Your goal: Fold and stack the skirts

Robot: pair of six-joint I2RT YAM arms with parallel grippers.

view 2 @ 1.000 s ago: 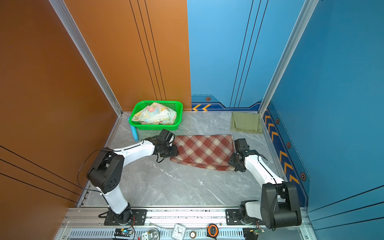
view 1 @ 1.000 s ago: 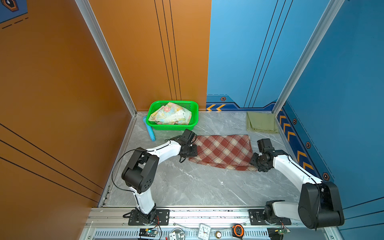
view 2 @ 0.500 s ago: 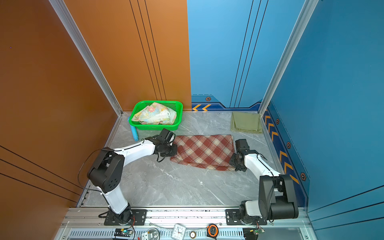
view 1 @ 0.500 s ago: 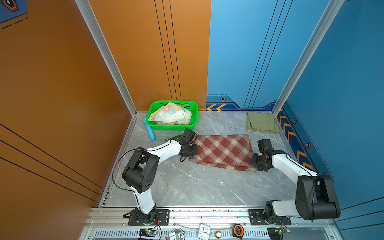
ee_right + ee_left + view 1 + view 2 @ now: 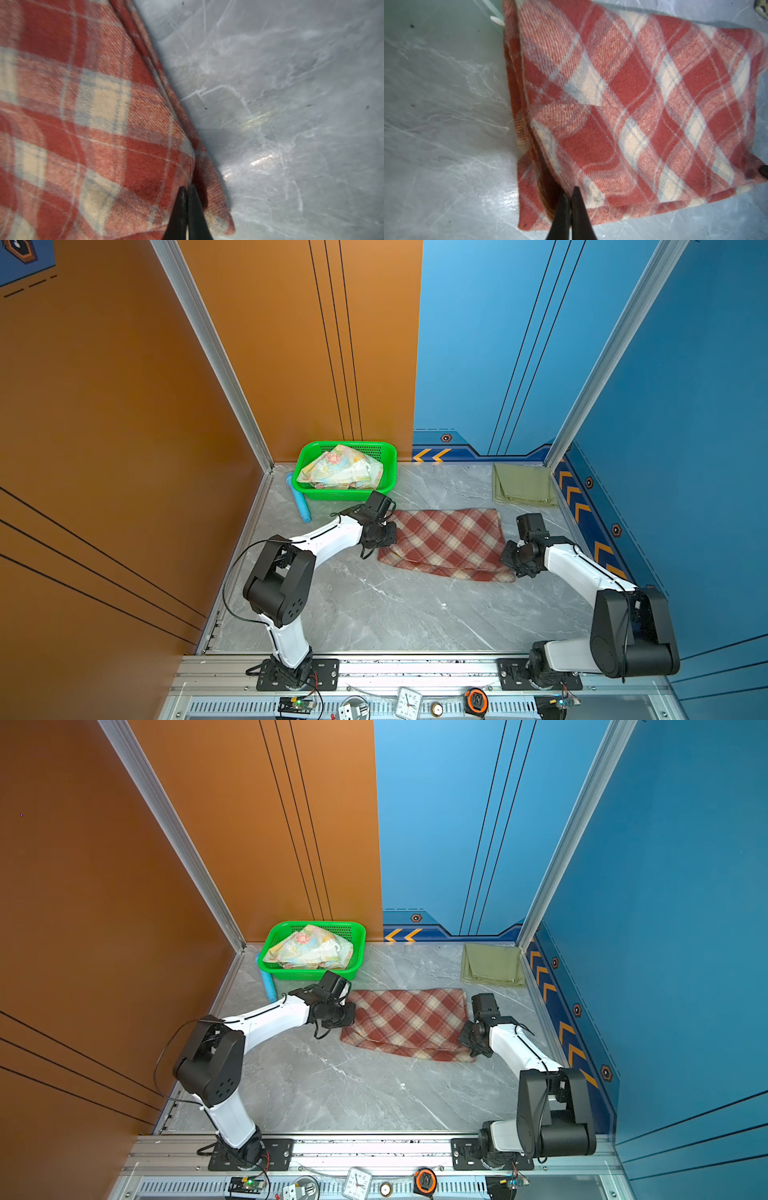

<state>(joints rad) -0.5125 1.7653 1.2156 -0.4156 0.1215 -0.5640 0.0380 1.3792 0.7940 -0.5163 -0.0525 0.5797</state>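
Wool-like twill, red-brown and cream: the plaid skirt (image 5: 446,543) lies folded flat at mid-frame in both top views. It forms a rough trapezoid on the grey marbled tabletop (image 5: 374,614), with a second layer showing along its lower edge.

Top views: my left pincer (image 5: 388,537) sits at the cloth's left edge and my right pincer (image 5: 508,560) at its lower right corner. The wrist bodies hide the fingertips, so no grip can be read from there.

Wrist views fill that gap.
- Left wrist: my black fingers (image 5: 579,209) are pressed together, pinching the top layer of the plaid skirt near a corner. Stacked layers and an orange-brown inner edge show beneath.
- Right wrist: my fingers (image 5: 194,209) are likewise clamped on the skirt's edge, the cloth puckered up to the tips.
- Both: coarse diagonal weave, thin pale-blue lines, fuzzy nap. None of this is legible from above.

Only the top views show the rest.
- Floral skirt (image 5: 338,468): crumpled in the green mesh basket (image 5: 332,494), upper left of the tabletop.
- Olive skirt (image 5: 521,485): folded into a neat rectangle, upper right.
- Blue tube (image 5: 300,502): beside the basket.
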